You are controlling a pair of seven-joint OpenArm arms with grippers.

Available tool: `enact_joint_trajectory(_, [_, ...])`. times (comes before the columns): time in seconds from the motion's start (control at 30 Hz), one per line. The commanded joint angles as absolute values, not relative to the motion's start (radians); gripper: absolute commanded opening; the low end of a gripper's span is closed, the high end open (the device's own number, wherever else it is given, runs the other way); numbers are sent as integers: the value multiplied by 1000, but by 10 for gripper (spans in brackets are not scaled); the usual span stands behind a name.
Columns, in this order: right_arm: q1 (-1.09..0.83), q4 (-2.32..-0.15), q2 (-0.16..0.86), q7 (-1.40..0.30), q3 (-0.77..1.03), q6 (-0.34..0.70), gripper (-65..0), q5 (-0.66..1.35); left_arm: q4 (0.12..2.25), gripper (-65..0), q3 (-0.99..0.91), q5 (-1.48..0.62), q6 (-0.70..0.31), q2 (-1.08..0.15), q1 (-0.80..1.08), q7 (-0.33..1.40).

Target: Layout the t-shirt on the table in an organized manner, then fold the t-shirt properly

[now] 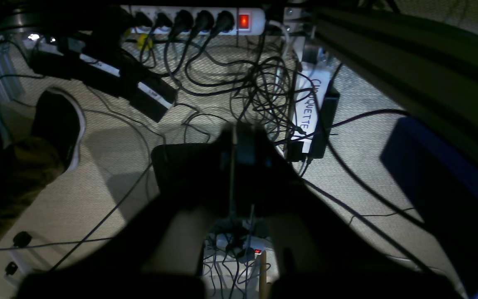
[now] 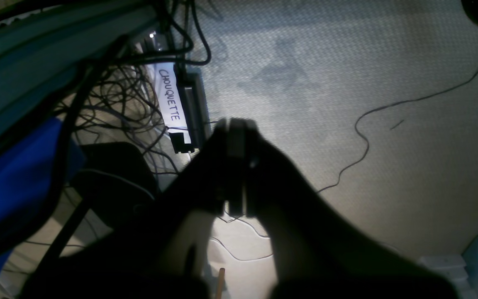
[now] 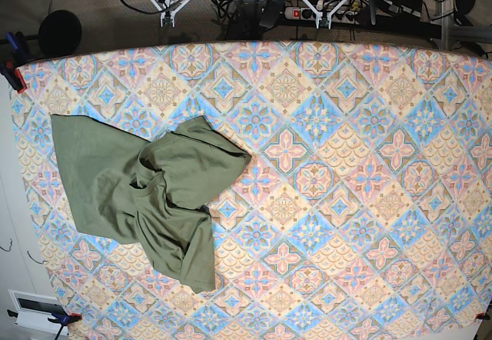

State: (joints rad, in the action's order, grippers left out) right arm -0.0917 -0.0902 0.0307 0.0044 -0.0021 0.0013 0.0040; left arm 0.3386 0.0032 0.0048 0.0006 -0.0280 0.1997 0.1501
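Note:
The olive-green t-shirt (image 3: 146, 194) lies crumpled and partly folded over itself on the left part of the table (image 3: 346, 163), which has a pastel diamond-tile cloth. Both arms hang behind the table's far edge, away from the shirt. My left gripper (image 1: 235, 139) is shut and empty over the floor; in the base view it is at the top right of centre (image 3: 326, 5). My right gripper (image 2: 237, 126) is shut and empty over the floor too; in the base view it is at the top left of centre (image 3: 169, 8). The shirt does not show in either wrist view.
The floor behind the table holds tangled cables, a white power strip (image 1: 197, 18) and a box labelled CHOUQUETTE (image 1: 309, 108), also in the right wrist view (image 2: 168, 95). A shoe (image 1: 58, 124) is at the left. Clamps (image 3: 11, 71) grip the table's corners.

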Motion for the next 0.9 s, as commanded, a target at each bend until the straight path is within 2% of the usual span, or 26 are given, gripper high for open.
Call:
enact_joint_trajectory(0.0, [-96, -91, 33, 7, -5, -2, -650, 1, 341, -648, 5, 12, 2, -27, 202, 150])
enact_joint_trajectory(0.67, [-97, -91, 35, 12, -7, -2, -650, 1, 341, -648, 5, 12, 2, -28, 202, 148])
enact_joint_trajectory(0.87, [-139, -108, 36, 12, -7, -2, -650, 1, 341, -648, 7, 12, 2, -71, 222, 148])
